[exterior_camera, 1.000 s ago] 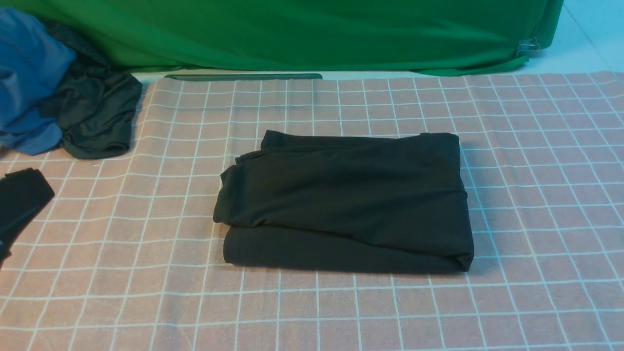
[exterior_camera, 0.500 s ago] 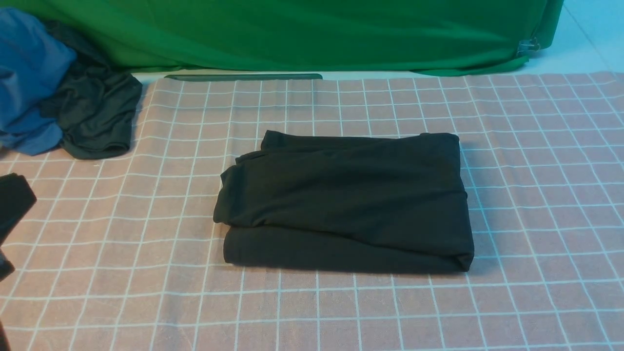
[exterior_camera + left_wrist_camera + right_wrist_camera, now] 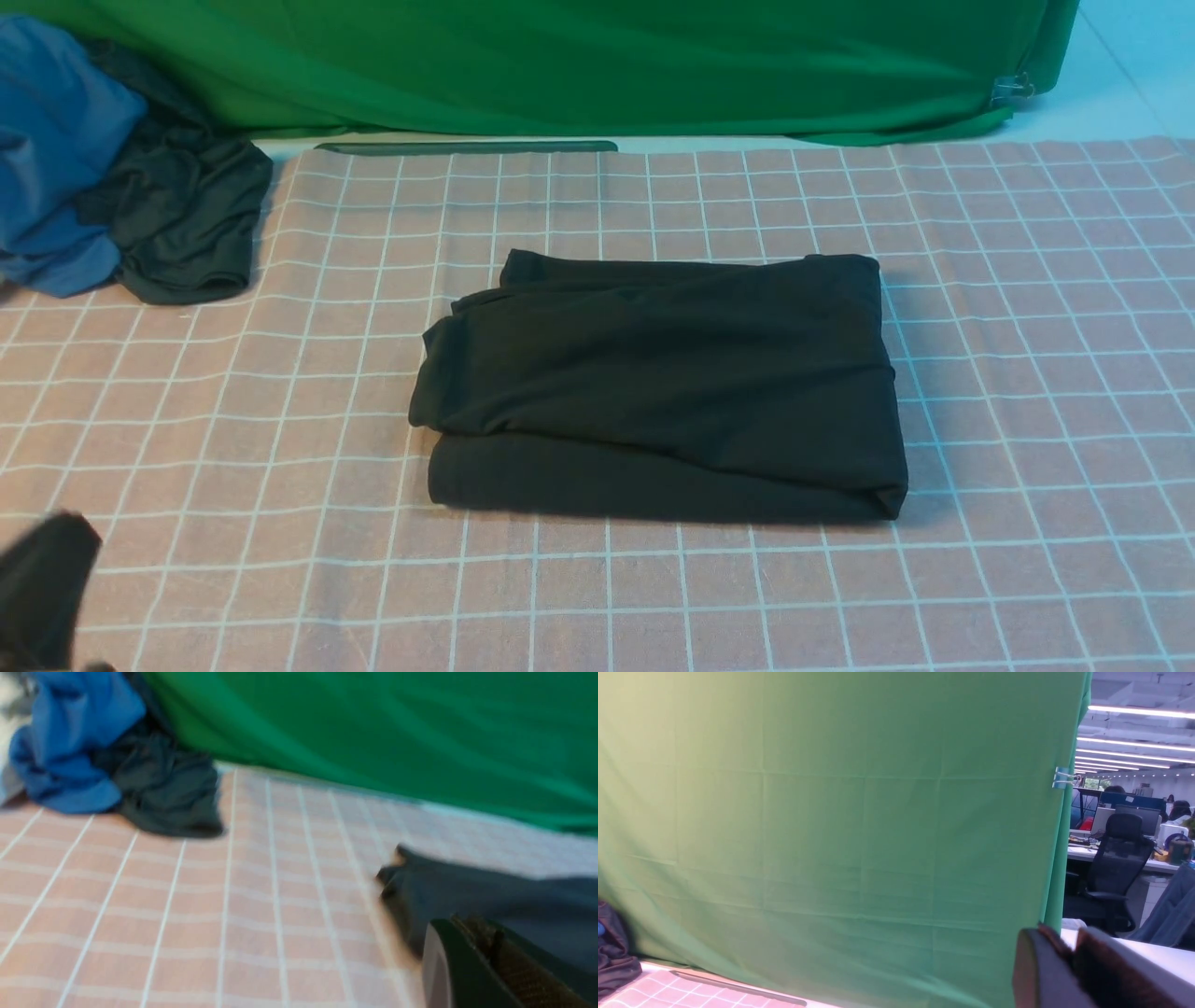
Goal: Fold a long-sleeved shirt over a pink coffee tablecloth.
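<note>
Folded black long-sleeved shirt [image 3: 658, 387] lying in the middle of the pink grid tablecloth [image 3: 1027, 327].

The shirt sits as a compact layered rectangle, flat on the cloth, with nothing touching it. The left claw [image 3: 42, 588] shows as a dark shape at the near left corner of the front view, well apart from the shirt; its jaws are closed and empty. The right claw [image 3: 1073, 961] appears only in its own wrist view, raised and facing the green backdrop [image 3: 579, 65]; its jaws look nearly together, though how far cannot be told. A blue garment [image 3: 51, 149] and a dark grey garment [image 3: 182, 224] are bunched at the far left.
</note>
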